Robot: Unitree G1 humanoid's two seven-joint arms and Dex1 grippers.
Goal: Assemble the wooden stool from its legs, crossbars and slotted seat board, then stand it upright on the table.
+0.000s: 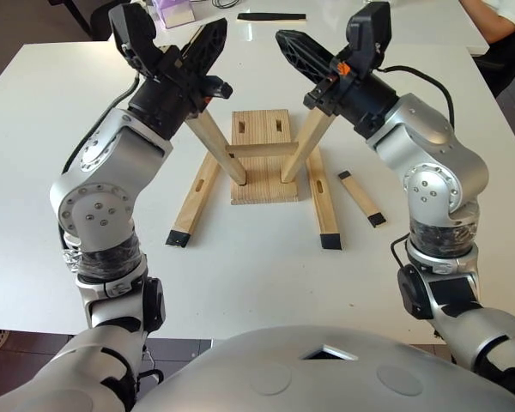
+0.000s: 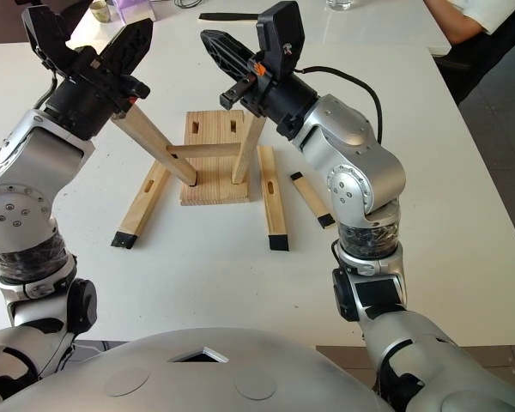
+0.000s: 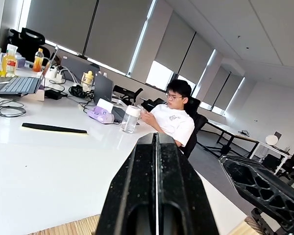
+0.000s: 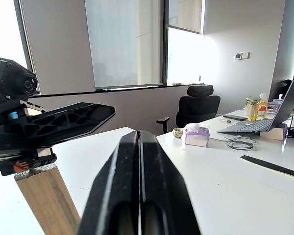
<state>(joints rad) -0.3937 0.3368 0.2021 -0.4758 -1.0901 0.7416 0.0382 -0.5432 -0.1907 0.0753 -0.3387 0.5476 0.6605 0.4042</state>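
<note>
Nearest, the left gripper (image 1: pixel 215 34) and right gripper (image 1: pixel 287 41), each with fingers pressed together, bear on the tops of two standing legs. Mid-table the slotted seat board (image 1: pixel 266 190) lies flat. Its 6 o'clock slots hold the left standing leg (image 1: pixel 219 146) and right standing leg (image 1: pixel 302 148), joined by a fitted crossbar (image 1: pixel 262 148), while its 12 o'clock slots are empty. The left loose leg (image 1: pixel 196 199) lies at the board's 9 o'clock, the right loose leg (image 1: pixel 324 197) at 3 o'clock, the loose crossbar (image 1: pixel 361 197) beyond it. Roughly half done, I judge: two legs, a bar and righting are left

You have no words, numbers or signs that can be read anywhere in these views. The bottles (image 3: pixel 37 59) just beside the laptop (image 3: pixel 19 84) carry labels, but their print is too small to make out.
</note>
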